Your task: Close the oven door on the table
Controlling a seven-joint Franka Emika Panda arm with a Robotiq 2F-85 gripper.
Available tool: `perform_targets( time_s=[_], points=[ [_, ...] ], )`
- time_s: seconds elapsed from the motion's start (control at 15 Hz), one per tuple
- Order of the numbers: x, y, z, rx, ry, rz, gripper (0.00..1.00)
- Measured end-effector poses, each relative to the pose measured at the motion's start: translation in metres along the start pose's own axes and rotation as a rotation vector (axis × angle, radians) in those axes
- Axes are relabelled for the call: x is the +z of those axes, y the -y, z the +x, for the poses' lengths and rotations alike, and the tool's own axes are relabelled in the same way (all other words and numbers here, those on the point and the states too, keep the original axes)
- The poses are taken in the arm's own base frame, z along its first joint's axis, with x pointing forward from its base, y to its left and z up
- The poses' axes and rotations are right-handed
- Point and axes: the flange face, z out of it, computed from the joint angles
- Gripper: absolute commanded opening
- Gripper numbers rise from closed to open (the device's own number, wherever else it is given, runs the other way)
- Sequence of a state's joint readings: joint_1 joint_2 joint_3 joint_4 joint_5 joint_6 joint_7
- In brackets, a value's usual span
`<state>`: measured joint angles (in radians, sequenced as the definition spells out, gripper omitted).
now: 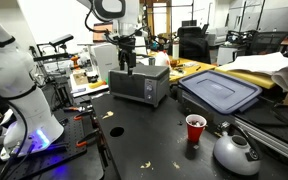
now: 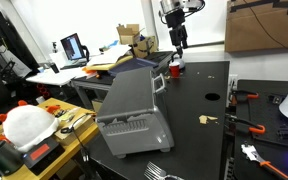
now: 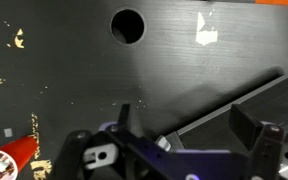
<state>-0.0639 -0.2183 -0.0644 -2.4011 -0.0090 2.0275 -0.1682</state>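
Note:
The silver-grey oven (image 1: 140,86) stands on the black table (image 1: 154,140); it also shows from the side in an exterior view (image 2: 132,108). Its oven door (image 1: 132,89), with dark glass, looks upright against the front; I cannot tell if it is fully shut. The door's handle shows in an exterior view (image 2: 161,80). My gripper (image 1: 130,63) hangs just above the oven's top front edge, also seen in an exterior view (image 2: 178,45). In the wrist view the gripper (image 3: 184,125) is open and empty, with a metal edge of the oven (image 3: 219,105) between its fingers.
A red cup (image 1: 195,129) and a metal kettle (image 1: 236,151) stand on the table in front of the oven. A dark bin with a blue-grey lid (image 1: 220,92) sits beside it. The table has a round hole (image 3: 128,25) and scattered crumbs. Clutter lines the table's edges.

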Motion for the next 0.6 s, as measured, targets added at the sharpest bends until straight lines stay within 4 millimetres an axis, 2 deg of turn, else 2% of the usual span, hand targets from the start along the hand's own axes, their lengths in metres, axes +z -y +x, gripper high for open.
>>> perform_targets(
  time_s=[0.6],
  points=[
    [-0.047, -0.024, -0.054, 0.109, -0.137, -0.118, 1.00]
  ],
)
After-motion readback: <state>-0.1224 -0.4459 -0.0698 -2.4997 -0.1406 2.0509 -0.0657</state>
